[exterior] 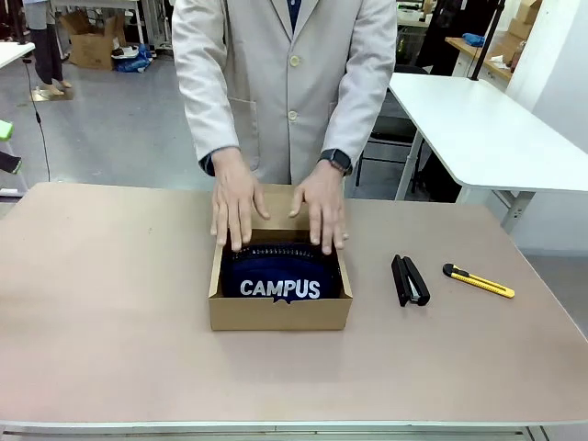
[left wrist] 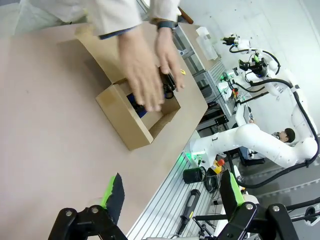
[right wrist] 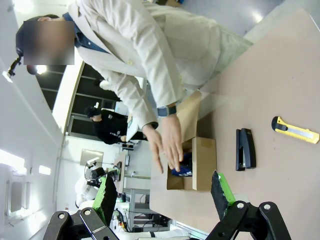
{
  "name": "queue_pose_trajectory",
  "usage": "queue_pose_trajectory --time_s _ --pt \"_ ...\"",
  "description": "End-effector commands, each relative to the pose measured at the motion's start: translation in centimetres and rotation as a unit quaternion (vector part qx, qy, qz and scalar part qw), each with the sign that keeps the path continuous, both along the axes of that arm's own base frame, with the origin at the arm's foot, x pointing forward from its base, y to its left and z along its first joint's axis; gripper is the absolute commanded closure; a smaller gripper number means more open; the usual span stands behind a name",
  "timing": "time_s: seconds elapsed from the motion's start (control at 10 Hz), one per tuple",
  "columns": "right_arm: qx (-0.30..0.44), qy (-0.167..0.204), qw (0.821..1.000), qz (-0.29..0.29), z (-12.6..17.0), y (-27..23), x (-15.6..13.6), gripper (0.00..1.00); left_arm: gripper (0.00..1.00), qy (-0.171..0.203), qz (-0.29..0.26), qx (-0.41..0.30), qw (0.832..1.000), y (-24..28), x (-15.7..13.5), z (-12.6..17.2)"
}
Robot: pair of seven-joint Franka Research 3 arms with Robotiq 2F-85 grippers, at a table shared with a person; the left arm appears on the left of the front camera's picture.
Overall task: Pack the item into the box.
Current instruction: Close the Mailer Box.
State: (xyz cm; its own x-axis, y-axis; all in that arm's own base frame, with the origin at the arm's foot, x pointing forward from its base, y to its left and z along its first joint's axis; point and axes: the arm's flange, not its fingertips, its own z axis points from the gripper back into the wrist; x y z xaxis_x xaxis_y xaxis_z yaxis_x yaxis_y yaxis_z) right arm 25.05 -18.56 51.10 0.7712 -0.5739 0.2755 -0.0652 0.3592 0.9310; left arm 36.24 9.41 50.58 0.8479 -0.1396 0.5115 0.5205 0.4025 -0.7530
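The navy-blue pouch with white "CAMPUS" lettering [exterior: 280, 276] lies inside the brown cardboard box [exterior: 278, 312] at the table's middle. A person's two hands [exterior: 237, 204] hover over the pouch and the open box. From the left wrist view the box [left wrist: 125, 117] sits ahead with the hands [left wrist: 145, 75] over it and a sliver of the pouch [left wrist: 134, 102] showing. My left gripper [left wrist: 172, 192] is open, high and well back from the box. The right wrist view shows the box [right wrist: 202, 162], the pouch [right wrist: 184, 167] and my right gripper [right wrist: 162, 192], also open and far off.
A black stapler [exterior: 410, 280] and a yellow utility knife [exterior: 478, 280] lie on the table right of the box. In the right wrist view the stapler [right wrist: 245, 149] and knife [right wrist: 295, 130] lie to the right of the box. The table's left half [exterior: 101, 276] is bare.
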Motion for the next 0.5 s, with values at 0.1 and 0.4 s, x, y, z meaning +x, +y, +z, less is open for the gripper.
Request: queue_pose_trajectory --time_s 0.1,0.4 --pt "0.001 -0.018 1.000 0.000 0.13 -0.05 0.28 0.00 0.00 0.001 -0.007 -0.002 1.000 0.31 -0.33 0.17" --pt "0.000 0.000 1.000 0.000 0.00 0.00 0.00 0.00 0.00 0.001 -0.007 -0.002 1.000 0.31 -0.33 0.17"
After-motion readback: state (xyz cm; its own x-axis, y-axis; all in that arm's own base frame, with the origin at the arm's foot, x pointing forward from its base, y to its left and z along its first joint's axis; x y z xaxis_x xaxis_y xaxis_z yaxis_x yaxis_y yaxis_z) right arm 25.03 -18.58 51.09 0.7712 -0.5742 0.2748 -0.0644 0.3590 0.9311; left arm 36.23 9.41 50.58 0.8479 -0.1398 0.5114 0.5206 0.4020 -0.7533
